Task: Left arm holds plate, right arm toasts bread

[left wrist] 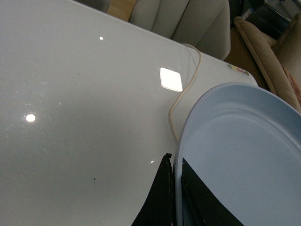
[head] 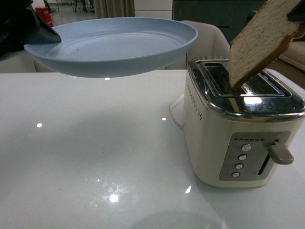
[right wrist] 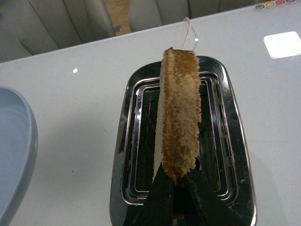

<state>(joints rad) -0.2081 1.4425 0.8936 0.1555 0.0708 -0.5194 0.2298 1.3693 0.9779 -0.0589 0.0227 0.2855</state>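
The pale-blue plate (head: 114,45) hangs level above the white table at upper left, its rim pinched by my left gripper (head: 44,34), which is shut on it; the wrist view shows the plate (left wrist: 240,155) between the black fingers (left wrist: 160,197). My right gripper (head: 296,13) at the top right corner is shut on the bread (head: 264,40), a light brown slice tilted with its lower corner dipping into a slot of the cream and chrome toaster (head: 240,138). In the right wrist view the bread (right wrist: 178,122) stands edge-on over the toaster's slots (right wrist: 181,141), with the right gripper (right wrist: 176,181) clamped on its near end.
The toaster's lever (head: 281,152) is up, beside a column of buttons (head: 240,161). Its cord (left wrist: 181,101) trails over the glossy white table (head: 95,157). Cream chairs (left wrist: 188,19) stand beyond the table's far edge.
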